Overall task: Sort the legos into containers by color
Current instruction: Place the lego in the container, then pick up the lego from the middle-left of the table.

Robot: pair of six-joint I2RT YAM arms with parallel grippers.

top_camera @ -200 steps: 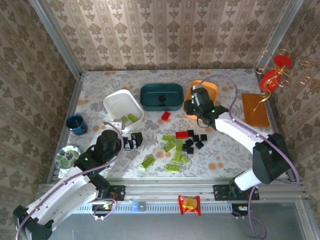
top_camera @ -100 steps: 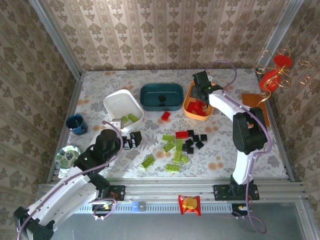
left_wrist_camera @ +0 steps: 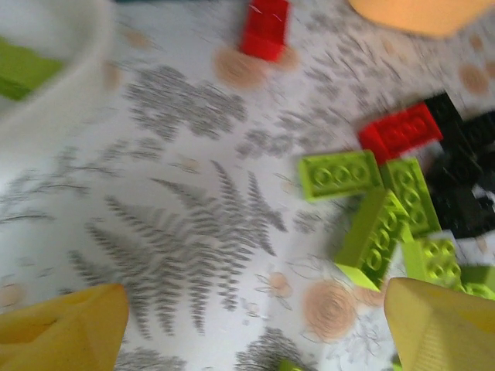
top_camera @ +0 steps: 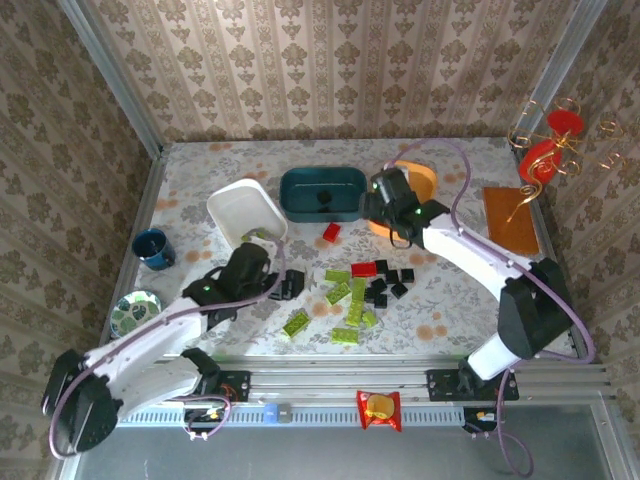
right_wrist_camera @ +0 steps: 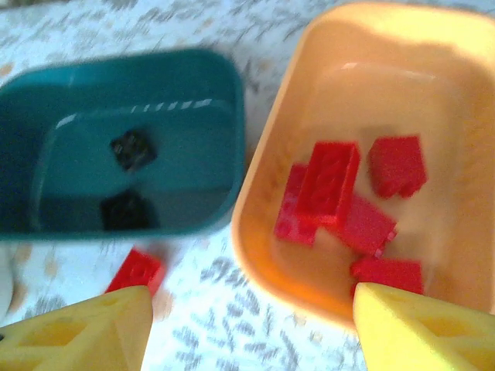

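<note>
On the flower-patterned bench (top_camera: pixel 450 320), the colour sorting is partly done. Three trays stand in a row at the far side. The white tray (top_camera: pixel 232 200) holds a few lime green bricks (top_camera: pixel 262 236). The teal tray (right_wrist_camera: pixel 232 116) holds two black bricks (right_wrist_camera: pixel 133 147). The orange tray (right_wrist_camera: pixel 271 193) holds about five red bricks (right_wrist_camera: pixel 332 185).

Most of the legos are left to sort. A loose pile (top_camera: pixel 340 292) of green, black and red pieces lies mid-bench, nearer the arms. One lone red brick (top_camera: pixel 331 232) lies just in front of the teal tray.

The right hand (right_wrist_camera: pixel 247 332) hovers above the gap between the teal and orange trays, its fingers spread wide and holding nothing. The left hand (left_wrist_camera: pixel 255 325) hangs low over bare bench at the left edge of the pile. Its fingers are also spread wide and empty, with green bricks just beside one fingertip.

Half a second ago the right arm reached over the far end of the orange tray; it has since pulled back toward that tray's near left corner. The left arm has shifted slightly rightward, toward the pile. The loose pieces look unmoved.
</note>
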